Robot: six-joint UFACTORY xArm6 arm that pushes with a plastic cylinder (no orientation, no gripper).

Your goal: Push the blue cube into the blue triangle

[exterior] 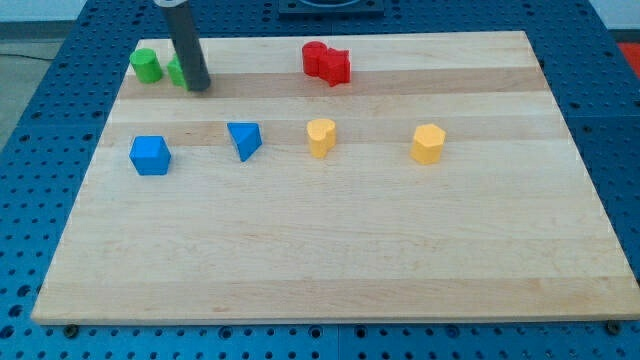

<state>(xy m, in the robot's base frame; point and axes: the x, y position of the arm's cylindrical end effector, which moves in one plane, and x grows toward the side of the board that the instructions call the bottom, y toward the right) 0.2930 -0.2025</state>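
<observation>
The blue cube (150,155) sits on the wooden board at the view's left. The blue triangle (245,139) lies to its right, a gap apart. My tip (198,87) rests on the board near the view's top left, above and between the two blue blocks, and touches neither. The rod rises from it out of the view's top.
A green block (146,65) stands at the top left, and a second green block (177,71) is partly hidden behind the rod. Two red blocks (326,62) touch at the top middle. A yellow heart-like block (320,137) and a yellow block (428,143) lie to the right of the triangle.
</observation>
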